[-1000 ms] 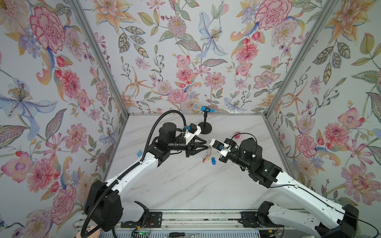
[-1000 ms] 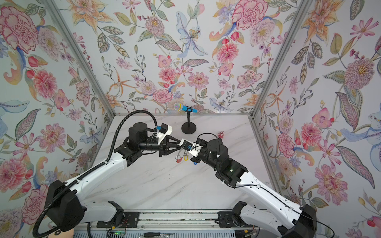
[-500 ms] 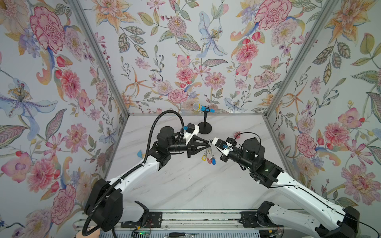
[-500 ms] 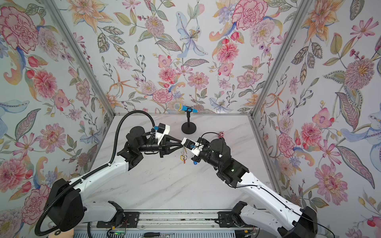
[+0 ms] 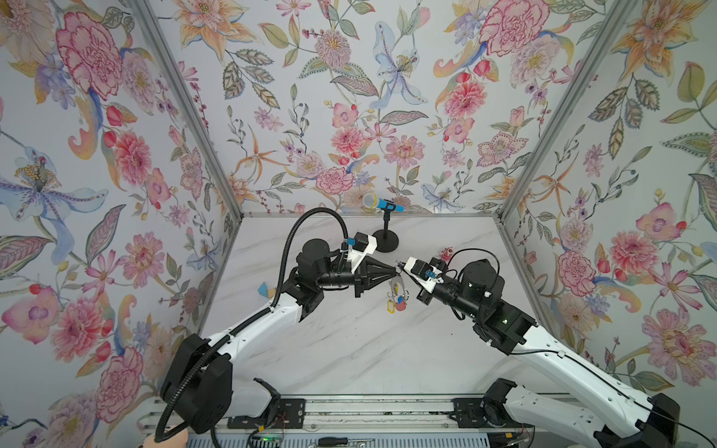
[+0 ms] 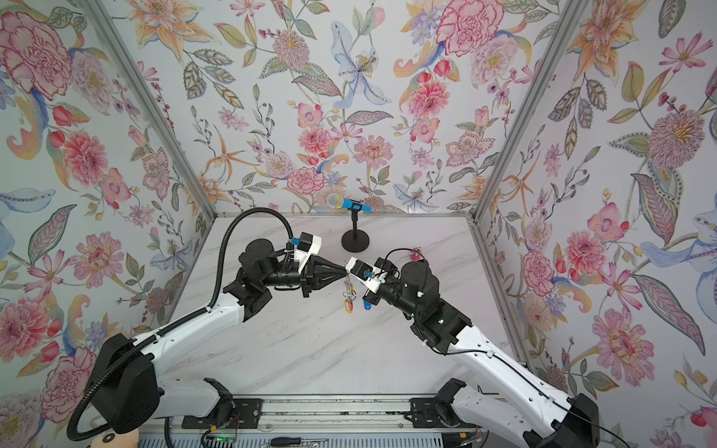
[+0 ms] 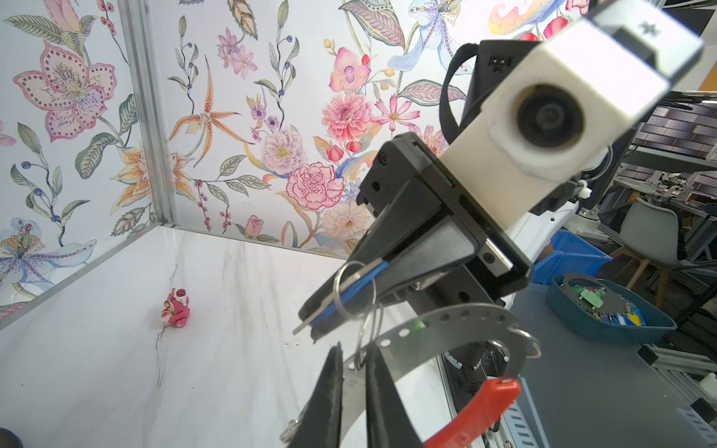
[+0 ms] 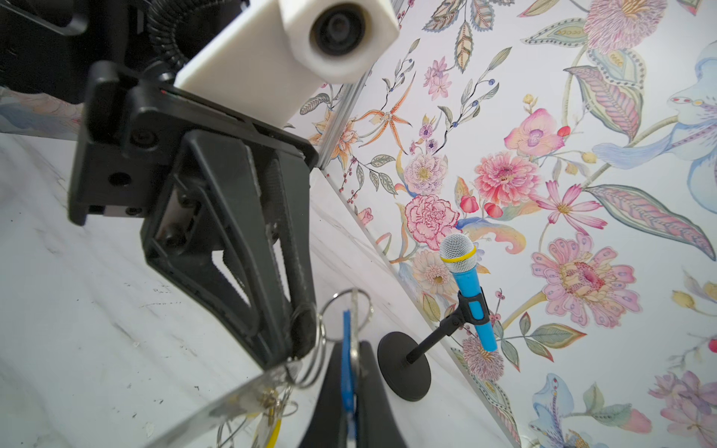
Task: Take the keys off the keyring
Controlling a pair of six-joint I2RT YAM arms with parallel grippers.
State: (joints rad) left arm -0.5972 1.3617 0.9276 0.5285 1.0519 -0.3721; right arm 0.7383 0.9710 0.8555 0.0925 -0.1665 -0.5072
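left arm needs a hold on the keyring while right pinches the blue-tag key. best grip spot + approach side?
I'd take the keyring on its flat perforated grey band, close to where the blue-tag key hooks on, left fingers across the two flat faces. Approach from opposite the right gripper, roughly level: the band is thin and broad, so its faces likely give the best purchase.

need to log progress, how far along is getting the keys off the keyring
Done: no key clearly off yet. In hand: the left gripper clamps the keyring, the right gripper pinches a blue-tagged key that looks ringed to it. Left: that key and the other keys hanging below.
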